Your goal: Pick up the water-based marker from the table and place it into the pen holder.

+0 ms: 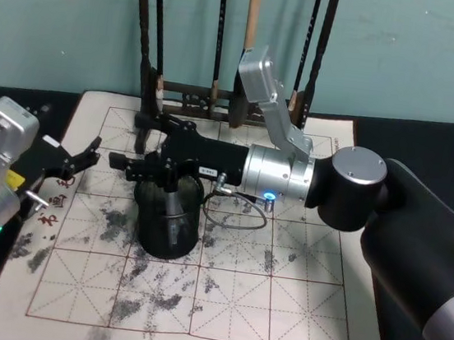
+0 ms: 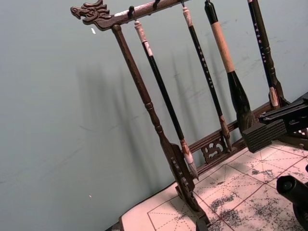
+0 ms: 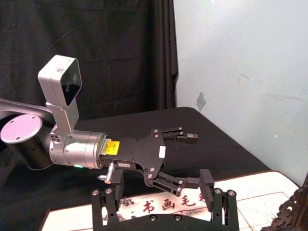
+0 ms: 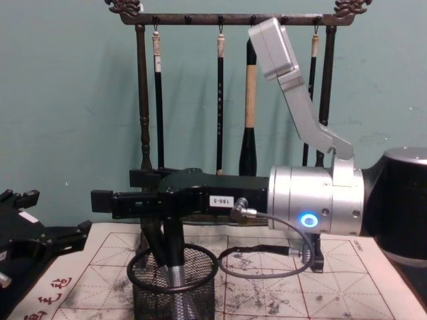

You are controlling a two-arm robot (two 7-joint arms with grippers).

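The pen holder [image 1: 165, 233] [image 4: 200, 293], a black wire-mesh cup, stands on the gridded mat left of centre. The water-based marker [image 1: 175, 212] [image 4: 175, 279] stands inside it, and its grey barrel shows through the mesh. My right gripper [image 1: 127, 139] [image 4: 113, 189] reaches in from the right and hovers level just above the holder's rim. It is open, fingers spread wide, with nothing between them. My left gripper [image 1: 78, 164] [image 3: 198, 159] rests open and empty at the mat's left edge, a short way from the holder.
A tall dark wooden rack of calligraphy brushes [image 1: 211, 93] [image 4: 220, 100] stands right behind the holder. The ink-stained practice mat [image 1: 235, 304] covers the black table [image 1: 430, 137]. A thin cable [image 1: 238, 213] loops under my right wrist. A teal wall closes off the back.
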